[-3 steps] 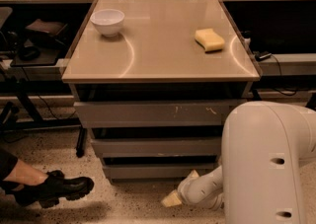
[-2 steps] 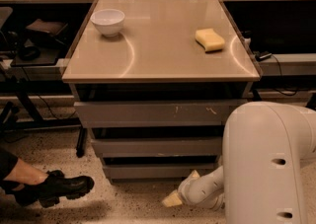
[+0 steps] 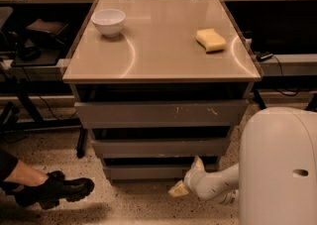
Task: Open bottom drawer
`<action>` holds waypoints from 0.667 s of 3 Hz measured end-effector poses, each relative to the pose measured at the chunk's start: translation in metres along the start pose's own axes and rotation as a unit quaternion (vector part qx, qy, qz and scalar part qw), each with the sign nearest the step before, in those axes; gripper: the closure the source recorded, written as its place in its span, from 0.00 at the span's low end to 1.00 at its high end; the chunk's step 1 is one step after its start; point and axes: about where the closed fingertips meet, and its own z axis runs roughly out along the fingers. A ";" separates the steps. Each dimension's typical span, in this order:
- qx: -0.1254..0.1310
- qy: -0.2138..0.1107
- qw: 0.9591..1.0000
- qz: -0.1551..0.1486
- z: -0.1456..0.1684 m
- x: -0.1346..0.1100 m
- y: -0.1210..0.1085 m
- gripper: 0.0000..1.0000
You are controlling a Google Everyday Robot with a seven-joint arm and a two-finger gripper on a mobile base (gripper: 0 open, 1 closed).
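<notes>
The drawer (image 3: 158, 172) is seen lowest in the stack under the surface (image 3: 163, 55); its long axis is laid from 9 to 3 o'clock, front faced toward 6 o'clock; the gripper (image 3: 188, 175) is held at its 3 o'clock end, jaws spread wide, nothing gripped.

Bench (image 3: 163, 65) front: three drawers, bottom drawer (image 3: 148, 172) included. Bench top: one bowl (image 3: 108, 22), one sponge (image 3: 210, 39). One gripper (image 3: 188, 176) at the bench's lower right corner.

Speckled floor (image 3: 138, 204); tan tabletop (image 3: 163, 45); dark workbenches (image 3: 290, 61) either side.
</notes>
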 end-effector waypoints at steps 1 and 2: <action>-0.021 0.001 1.000 0.021 0.048 0.008 0.007 0.00; -0.013 -0.004 0.999 0.036 0.074 0.011 0.000 0.00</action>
